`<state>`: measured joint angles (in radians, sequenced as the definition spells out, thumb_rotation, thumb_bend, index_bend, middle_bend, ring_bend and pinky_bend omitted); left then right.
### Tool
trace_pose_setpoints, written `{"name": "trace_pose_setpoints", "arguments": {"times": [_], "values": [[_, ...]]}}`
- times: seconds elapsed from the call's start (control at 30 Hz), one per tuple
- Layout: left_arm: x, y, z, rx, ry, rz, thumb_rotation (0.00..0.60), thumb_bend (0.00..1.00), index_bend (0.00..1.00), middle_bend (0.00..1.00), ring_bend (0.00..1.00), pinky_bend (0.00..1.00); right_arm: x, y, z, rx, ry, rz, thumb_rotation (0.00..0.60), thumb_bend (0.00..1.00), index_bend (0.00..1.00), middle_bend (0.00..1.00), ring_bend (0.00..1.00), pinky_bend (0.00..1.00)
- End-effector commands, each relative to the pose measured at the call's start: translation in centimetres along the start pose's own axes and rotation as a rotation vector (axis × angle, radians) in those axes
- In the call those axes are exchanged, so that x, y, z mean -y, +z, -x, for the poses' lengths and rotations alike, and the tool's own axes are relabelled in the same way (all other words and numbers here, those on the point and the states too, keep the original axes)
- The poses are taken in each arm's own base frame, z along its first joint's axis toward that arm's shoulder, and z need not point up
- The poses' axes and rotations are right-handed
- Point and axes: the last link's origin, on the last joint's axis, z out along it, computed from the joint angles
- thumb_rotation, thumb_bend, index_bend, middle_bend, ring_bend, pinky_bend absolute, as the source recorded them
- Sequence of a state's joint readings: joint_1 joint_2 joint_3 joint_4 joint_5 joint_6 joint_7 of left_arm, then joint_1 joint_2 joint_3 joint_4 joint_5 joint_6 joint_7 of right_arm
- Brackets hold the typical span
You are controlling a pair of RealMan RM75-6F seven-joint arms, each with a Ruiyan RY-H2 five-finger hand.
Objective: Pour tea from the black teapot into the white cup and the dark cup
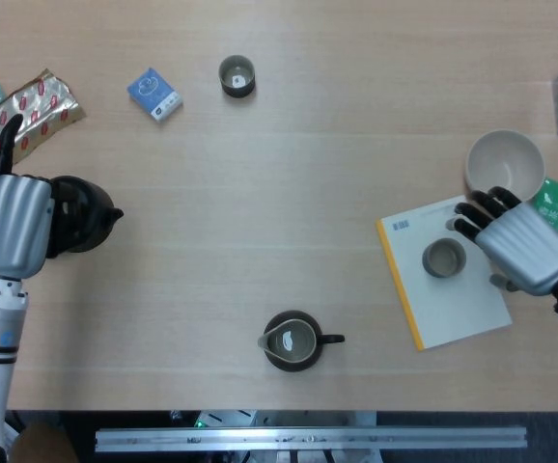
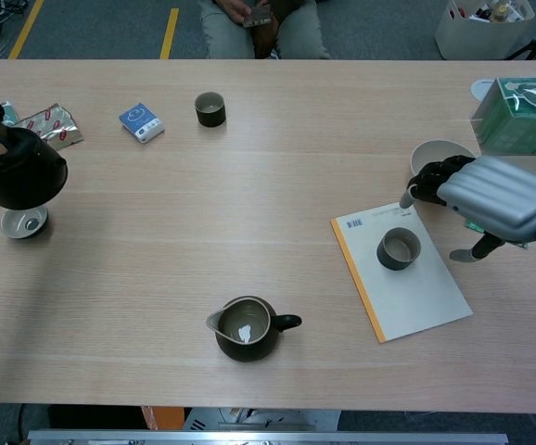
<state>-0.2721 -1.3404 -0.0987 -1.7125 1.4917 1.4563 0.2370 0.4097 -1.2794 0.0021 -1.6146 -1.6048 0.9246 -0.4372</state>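
The teapot [image 2: 19, 174] is glossy black. Both hands [image 1: 11, 224] [image 2: 497, 196] are silver with black fingers. The notebook [image 2: 416, 290] is white with a yellow spine; the bench [image 2: 268, 176] is pale wood-grain.

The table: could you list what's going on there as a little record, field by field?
left hand: holds the black teapot at the table's left edge
right hand: fingers spread, beside the dark cup, holding nothing
dark cup: stands on a white booklet
white cup: behind the right hand
pitcher: near front edge

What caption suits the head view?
Left robot hand holds black teapot; right robot hand nears dark cup.
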Motion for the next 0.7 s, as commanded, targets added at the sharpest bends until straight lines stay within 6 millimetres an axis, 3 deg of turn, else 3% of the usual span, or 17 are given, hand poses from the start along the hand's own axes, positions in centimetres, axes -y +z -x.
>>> {"name": "trace_pose_setpoints", "arguments": {"times": [0.03,0.7], "values": [[0.1,0.0,0.1,0.004,-0.001,-0.001,0.554,0.31,1.0,1.0,0.88,0.0,0.3,0.7,0.4,0.017,-0.011,-0.002,0.6,0.04,0.27,0.24,0.15,0.2],[0.6,-0.4,0.3,0.017,-0.023,-0.007,0.58,0.31,1.0,1.0,0.88,0.0,2.2,3.2,2.4,0.076,-0.043,-0.007,0.6,0.05,0.27,0.24,0.15,0.2]]}}
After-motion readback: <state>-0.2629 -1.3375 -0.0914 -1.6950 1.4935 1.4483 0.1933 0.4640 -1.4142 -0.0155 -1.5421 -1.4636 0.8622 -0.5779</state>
